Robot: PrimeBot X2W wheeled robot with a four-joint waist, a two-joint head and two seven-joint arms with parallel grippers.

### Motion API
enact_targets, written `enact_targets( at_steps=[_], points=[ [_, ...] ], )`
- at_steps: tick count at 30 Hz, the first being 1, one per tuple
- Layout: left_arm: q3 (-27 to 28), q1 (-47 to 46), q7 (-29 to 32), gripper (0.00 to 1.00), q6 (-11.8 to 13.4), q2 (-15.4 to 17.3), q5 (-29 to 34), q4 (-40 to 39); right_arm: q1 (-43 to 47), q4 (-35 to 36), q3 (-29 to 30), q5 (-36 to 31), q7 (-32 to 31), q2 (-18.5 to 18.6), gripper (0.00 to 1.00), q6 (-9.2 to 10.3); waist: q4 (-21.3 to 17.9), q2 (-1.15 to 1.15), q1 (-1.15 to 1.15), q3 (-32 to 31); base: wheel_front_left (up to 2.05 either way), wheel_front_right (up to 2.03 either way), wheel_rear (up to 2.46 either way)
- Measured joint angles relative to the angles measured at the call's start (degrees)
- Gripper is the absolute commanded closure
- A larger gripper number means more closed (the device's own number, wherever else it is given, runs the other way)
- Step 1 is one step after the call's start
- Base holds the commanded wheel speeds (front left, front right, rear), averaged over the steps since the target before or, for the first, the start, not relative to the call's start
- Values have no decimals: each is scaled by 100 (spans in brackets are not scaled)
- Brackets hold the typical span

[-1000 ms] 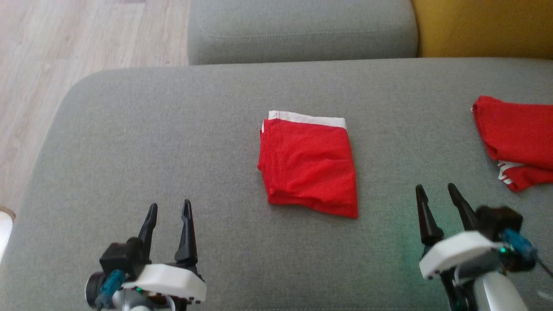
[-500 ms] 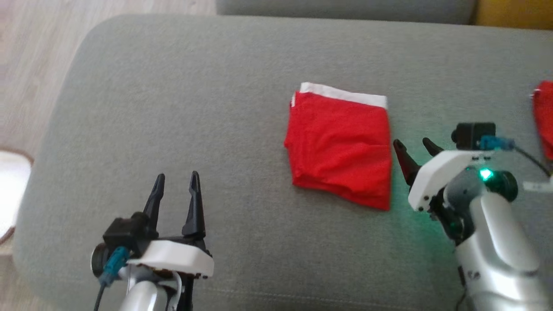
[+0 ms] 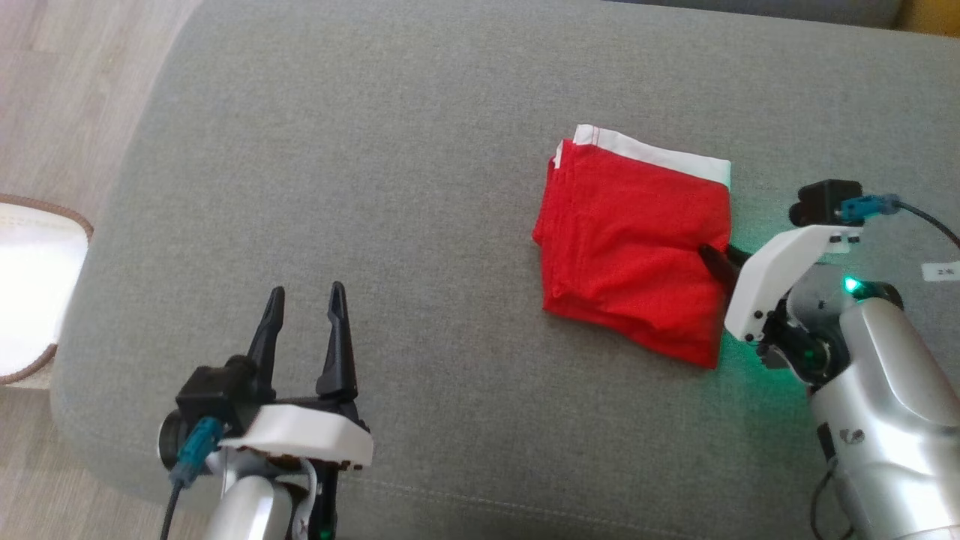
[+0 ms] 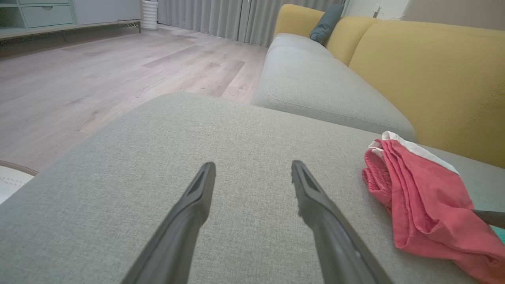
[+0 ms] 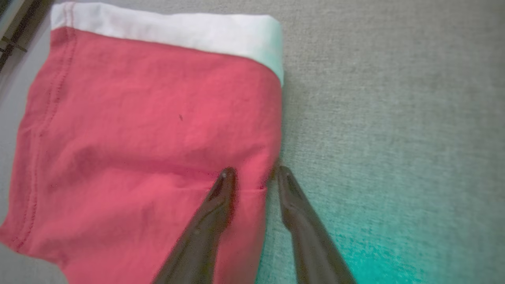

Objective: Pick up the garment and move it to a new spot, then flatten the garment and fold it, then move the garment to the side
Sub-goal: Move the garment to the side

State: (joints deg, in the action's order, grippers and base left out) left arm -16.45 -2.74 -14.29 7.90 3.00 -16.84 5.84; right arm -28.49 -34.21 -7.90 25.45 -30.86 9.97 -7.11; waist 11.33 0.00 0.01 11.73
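Right wrist view is showing the right gripper (image 5: 254,171) straddling the side edge of the garment (image 5: 138,118). One finger is lying on top of the red cloth and the other is sitting on the sofa cushion (image 5: 394,98) just beside it, so the folded edge is running between them. The jaws are standing part-way apart with cloth in the gap, and I cannot tell whether they are biting it. That placement is fitting the last step, moving the garment aside: taking the stack by its edge is likely catching all the layers at once, so the fold is less likely to be falling open. The left gripper (image 3: 306,289) is hovering spread wide over bare cushion, well apart from the garment, probably keeping out of the way. The garment is lying flat on the cushion, towards the robot's right. It is folded into a compact, rough square of several layers, bright red with a white band (image 5: 165,27) along its far edge, lightly creased, with one near corner trailing out a little.
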Motion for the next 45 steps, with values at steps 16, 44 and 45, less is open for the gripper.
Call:
enact_targets(
  at_steps=[16, 44, 45],
  points=[
    [-34, -85, -1, 0, -45, -4, 86, -76, -54, 712, -690, 590, 422, 595, 100, 0, -854, 0, -1, 102, 0, 0, 0],
    [-177, -604, 10, 0, -231, 170, 467, -227, -714, 845, -742, -42, 1195, 549, 100, 0, -3022, 0, 0, 759, 0, 0, 0],
    [-182, -605, 10, 0, -227, 169, 467, -235, -797, 773, -691, -110, 1227, 571, 100, 0, -2968, 0, 0, 761, 0, 0, 0]
  ],
)
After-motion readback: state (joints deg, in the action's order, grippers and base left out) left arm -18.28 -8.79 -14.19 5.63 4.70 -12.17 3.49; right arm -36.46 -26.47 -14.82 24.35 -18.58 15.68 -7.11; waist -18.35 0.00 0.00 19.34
